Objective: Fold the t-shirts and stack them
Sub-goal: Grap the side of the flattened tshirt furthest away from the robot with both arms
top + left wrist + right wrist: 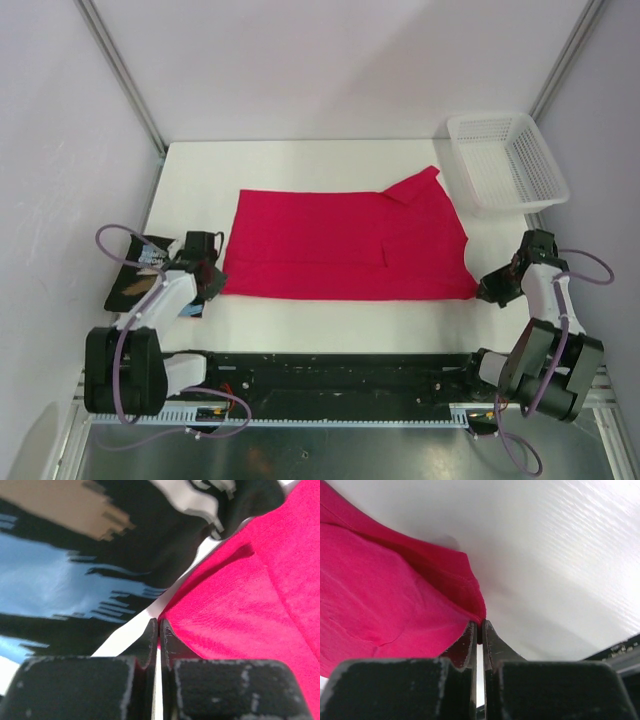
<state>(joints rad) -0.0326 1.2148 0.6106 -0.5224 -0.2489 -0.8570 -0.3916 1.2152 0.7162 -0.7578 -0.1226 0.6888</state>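
The crimson-pink t-shirt (345,245) lies flat in a long rectangle across the middle of the table, a sleeve jutting out at the far right corner. My left gripper (213,285) is shut on its near left corner (165,625). My right gripper (484,290) is shut on its near right corner (479,616). The pink cloth fills the right of the left wrist view (250,605) and the left of the right wrist view (380,595). The black t-shirt with white, tan and light-blue print (140,270) lies folded flat at the left table edge, close beside my left gripper; it also shows in the left wrist view (75,570).
A white plastic mesh basket (505,160) stands at the far right corner of the table (330,165). Grey walls and metal frame posts enclose the table on three sides. A black rail (340,370) runs along the near edge.
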